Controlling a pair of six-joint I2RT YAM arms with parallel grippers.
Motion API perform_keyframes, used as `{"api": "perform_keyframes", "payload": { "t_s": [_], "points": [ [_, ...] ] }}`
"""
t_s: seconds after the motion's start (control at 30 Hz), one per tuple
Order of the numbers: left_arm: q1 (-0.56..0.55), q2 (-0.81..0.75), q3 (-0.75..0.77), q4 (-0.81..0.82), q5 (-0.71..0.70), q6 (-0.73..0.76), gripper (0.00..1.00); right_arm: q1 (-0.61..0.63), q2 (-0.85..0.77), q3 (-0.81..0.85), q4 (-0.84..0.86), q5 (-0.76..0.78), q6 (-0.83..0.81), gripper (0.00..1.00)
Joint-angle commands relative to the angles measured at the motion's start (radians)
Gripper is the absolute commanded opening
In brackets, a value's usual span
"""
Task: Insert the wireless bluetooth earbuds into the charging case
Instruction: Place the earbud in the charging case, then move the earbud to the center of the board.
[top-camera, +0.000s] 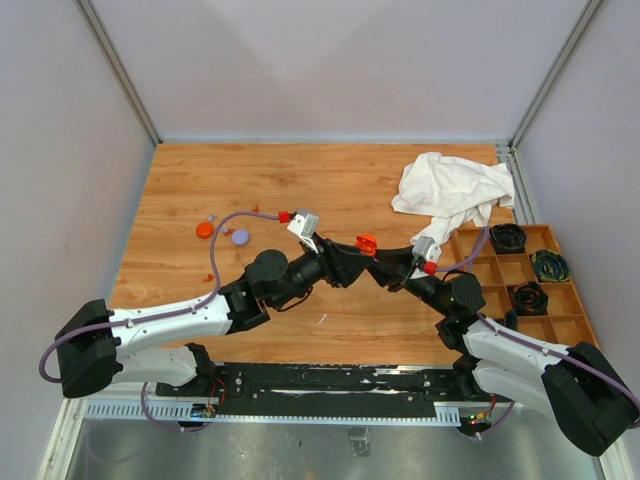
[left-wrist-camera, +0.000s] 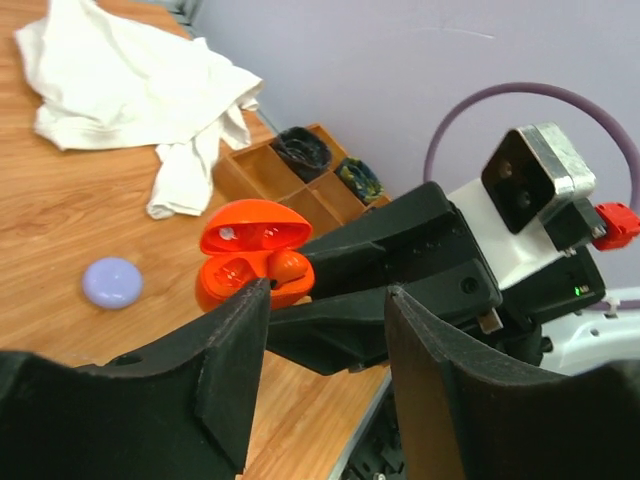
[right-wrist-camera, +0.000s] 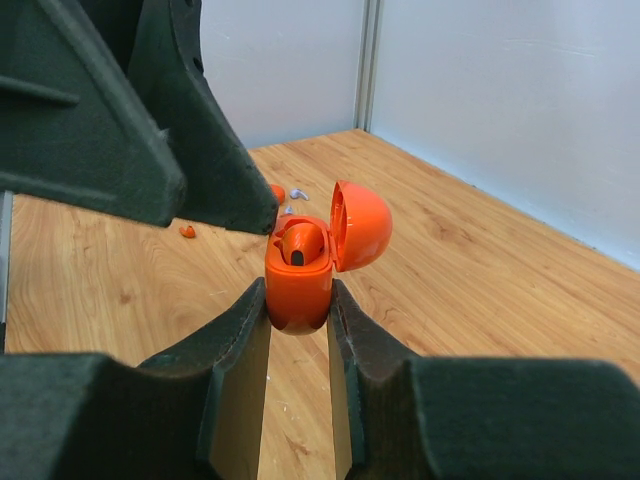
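Charging case (right-wrist-camera: 298, 282) aloft in right hand (right-wrist-camera: 298, 305)

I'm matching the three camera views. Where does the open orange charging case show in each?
Top external: open orange charging case at centre, where the two arms meet.
Left wrist: the case sits left of centre.
Right wrist: the case at centre, clamped in the right gripper.
Shared landmark: the wooden table.

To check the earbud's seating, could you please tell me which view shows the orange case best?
The right wrist view: the case sits close, lid open, in the right pincer, with an earbud inside. The left wrist view shows it partly behind a finger; the top view shows only an orange speck.
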Motion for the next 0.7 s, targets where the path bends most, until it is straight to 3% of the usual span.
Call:
{"api": "perform_keyframes", "payload": {
  "t_s": [0.0,0.27,0.5,0.67],
  "points": [
    [-0.007,-0.045,0.068,-0.183,-0.157,0.053,0.56,0.014,-0.003,-0.003,0.034,0.007,0.004,0.09],
    [0.050,-0.059,0.147,-0.533,-0.334,0.027,0.66,0.016,-0.011,-0.028,0.026,0.032,-0.006,0.08],
    [0.226,-0.056,0.123,-0.764,-0.336,-0.075,0.73,0.015,-0.016,-0.037,0.014,0.050,-0.011,0.08],
    [0.385,-0.074,0.045,-0.836,-0.300,-0.125,0.75,0.015,-0.015,-0.038,0.013,0.052,-0.009,0.08]
  ]
}}
